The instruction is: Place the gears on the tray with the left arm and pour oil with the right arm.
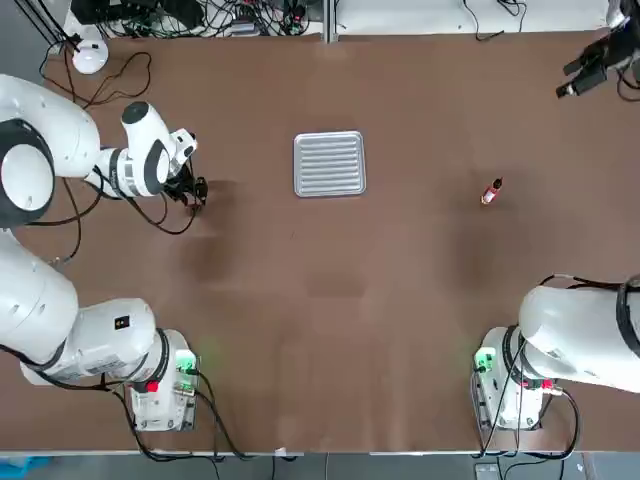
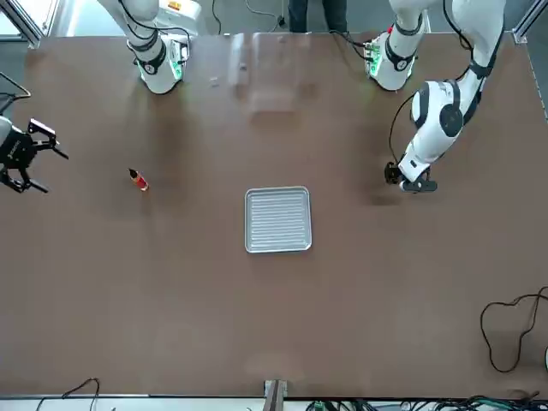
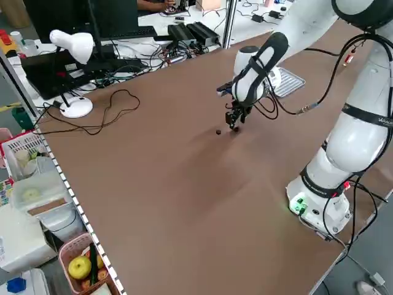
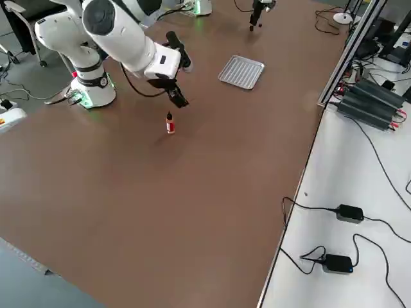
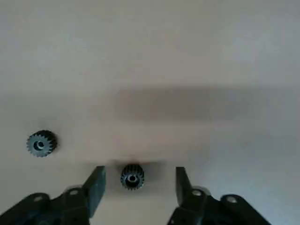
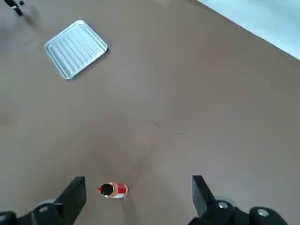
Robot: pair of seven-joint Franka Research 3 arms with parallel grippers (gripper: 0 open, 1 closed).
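Two small dark gears lie on the brown table left of the tray. One gear (image 5: 132,176) sits between the fingers of my open left gripper (image 5: 138,180), apart from both of them. The other gear (image 5: 41,143) lies a little to the side. My left gripper (image 1: 195,188) hangs low over the table. The ribbed silver tray (image 1: 329,163) rests mid-table and holds nothing. The oil bottle (image 1: 491,191) stands upright to the tray's right. My right gripper (image 6: 138,192) is open, raised well above the bottle (image 6: 114,190), and shows at the far right (image 1: 585,75) in the top view.
A white desk lamp (image 1: 88,55) and a tangle of cables sit along the table's far edge. A black cable (image 2: 509,330) loops onto the table at its far left corner. Both arm bases (image 1: 160,385) stand at the near edge.
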